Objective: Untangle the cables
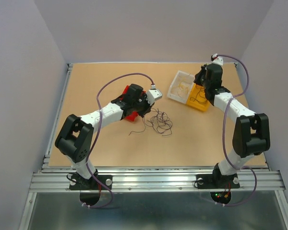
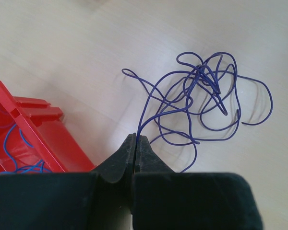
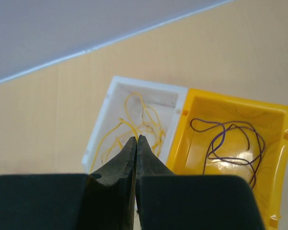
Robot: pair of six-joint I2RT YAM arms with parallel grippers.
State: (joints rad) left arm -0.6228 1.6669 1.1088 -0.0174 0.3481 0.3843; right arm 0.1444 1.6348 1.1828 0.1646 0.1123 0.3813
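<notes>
Left pincer: clamped on one purple strand of the cables
Right pincer: closed, above white bin

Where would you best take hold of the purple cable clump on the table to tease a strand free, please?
I would grip the purple cable clump at its outlying arc, coming from above on the side away from the knot: that strand lies flat, alone and ends free, whereas the middle has many crossings.
</notes>
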